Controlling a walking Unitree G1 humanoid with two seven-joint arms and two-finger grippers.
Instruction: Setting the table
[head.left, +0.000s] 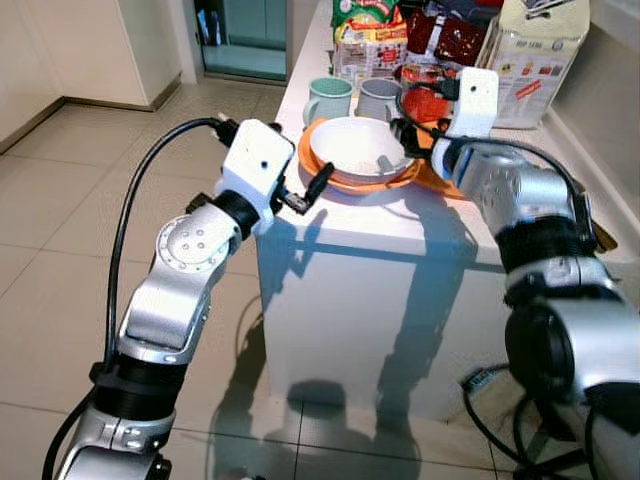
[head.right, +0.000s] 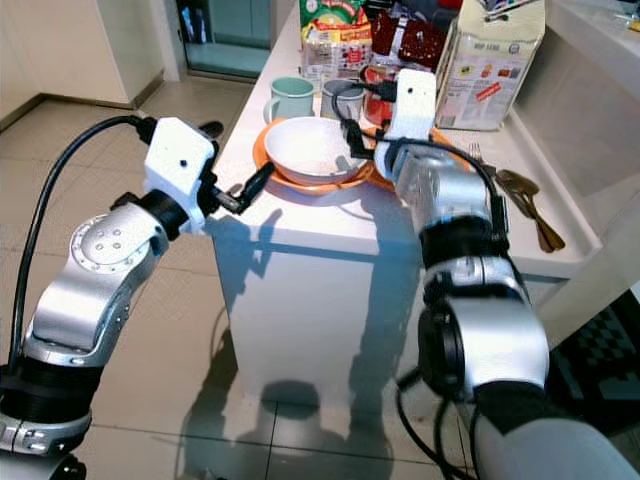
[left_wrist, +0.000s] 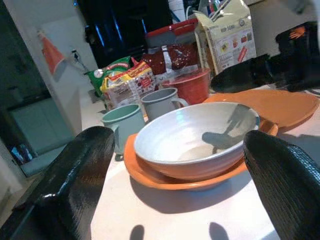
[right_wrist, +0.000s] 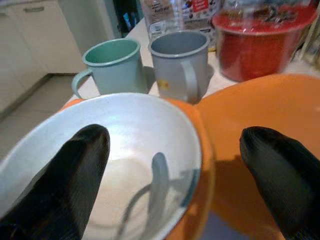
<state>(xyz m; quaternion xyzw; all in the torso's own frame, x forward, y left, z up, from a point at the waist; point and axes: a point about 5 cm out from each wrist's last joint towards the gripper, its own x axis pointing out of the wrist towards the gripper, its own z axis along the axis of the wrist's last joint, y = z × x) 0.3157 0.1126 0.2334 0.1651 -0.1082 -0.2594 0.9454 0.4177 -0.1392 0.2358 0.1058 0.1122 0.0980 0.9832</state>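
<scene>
Left gripper (head.left: 318, 187) at table (head.left: 340, 225) edge, fingers (left_wrist: 75, 185) spread wide, empty; bowl (left_wrist: 195, 137) lies ahead between them, not touched. Right gripper (right_wrist: 170, 175) over bowl's right side, fingers (right_wrist: 277, 175) also apart, gripping nothing; bowl rim under gap between them. White bowl sits on orange plate (head.left: 345, 180); second orange plate (right_wrist: 260, 135) just beside it. Green mug (right_wrist: 112, 65) and grey mug (right_wrist: 180, 62) stand beyond bowl, side by side. Red pot (right_wrist: 262, 45) and food packets (head.left: 368, 35) behind mugs. Cutlery (head.right: 530, 205) on table well off right fingers' outer side.
</scene>
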